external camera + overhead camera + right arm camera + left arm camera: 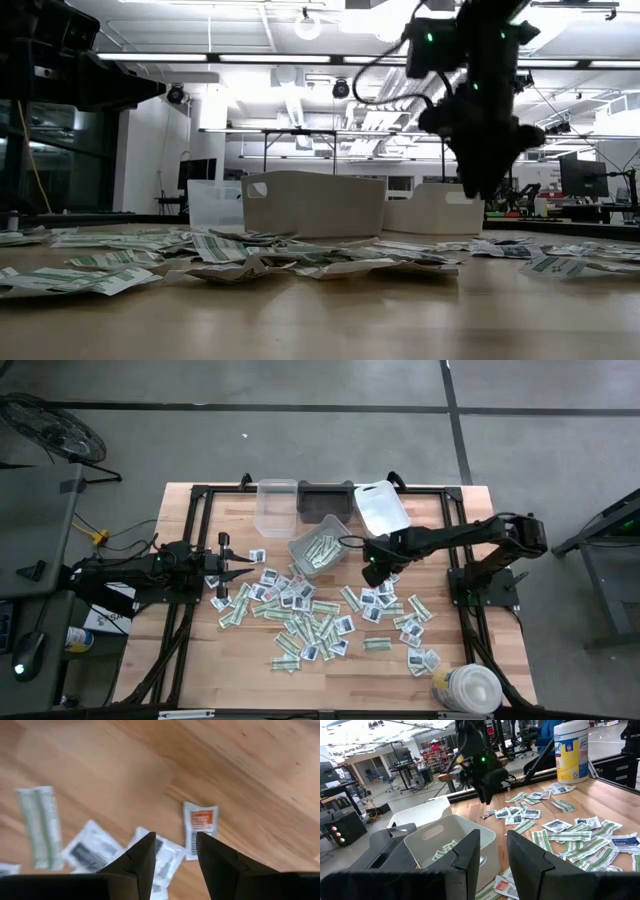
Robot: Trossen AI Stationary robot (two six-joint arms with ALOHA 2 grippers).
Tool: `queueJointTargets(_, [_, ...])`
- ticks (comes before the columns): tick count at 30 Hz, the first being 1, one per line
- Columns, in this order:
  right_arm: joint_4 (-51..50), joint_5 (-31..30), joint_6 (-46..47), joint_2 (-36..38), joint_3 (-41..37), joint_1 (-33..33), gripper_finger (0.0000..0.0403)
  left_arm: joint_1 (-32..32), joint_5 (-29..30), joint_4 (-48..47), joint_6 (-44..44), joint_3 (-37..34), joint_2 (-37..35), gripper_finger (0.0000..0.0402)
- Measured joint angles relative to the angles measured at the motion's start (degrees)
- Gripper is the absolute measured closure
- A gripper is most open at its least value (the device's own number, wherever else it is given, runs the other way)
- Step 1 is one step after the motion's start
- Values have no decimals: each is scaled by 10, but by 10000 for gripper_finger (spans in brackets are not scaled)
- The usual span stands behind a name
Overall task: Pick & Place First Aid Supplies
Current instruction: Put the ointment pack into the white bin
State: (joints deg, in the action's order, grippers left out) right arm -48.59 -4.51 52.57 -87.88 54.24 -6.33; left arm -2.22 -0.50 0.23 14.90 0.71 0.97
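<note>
While the first aid supplies (310,622) lay scattered in dozens across the middle of the table (180,660), with several already dropped into the grey bin (318,552) at its far side, the right tool (372,572) was poised above the packets just right of that bin. Its fingers were seen apart in the right wrist view, with nothing between them; below the gap lay a white packet with dark print (165,857), and just beside it a packet with an orange label (201,825). The step in hand was judged to be the reach for a fresh packet. The next move would call for a straight descent onto a single packet, the fingers being closed on one edge only, since neighbouring packets overlapped and could be lifted together. The left tool (243,570) was held at the left edge of the scatter, its fingers (470,852) apart and empty, pointed toward the bin.
</note>
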Motion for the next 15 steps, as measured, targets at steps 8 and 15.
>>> queueJointTargets(8, [45,1,14,0,-61,-20,268,0,0,0,0,0,0,305])
queueJointTargets(15, [80,5,30,0,-101,-23,258,0,0,0,0,0,0,305])
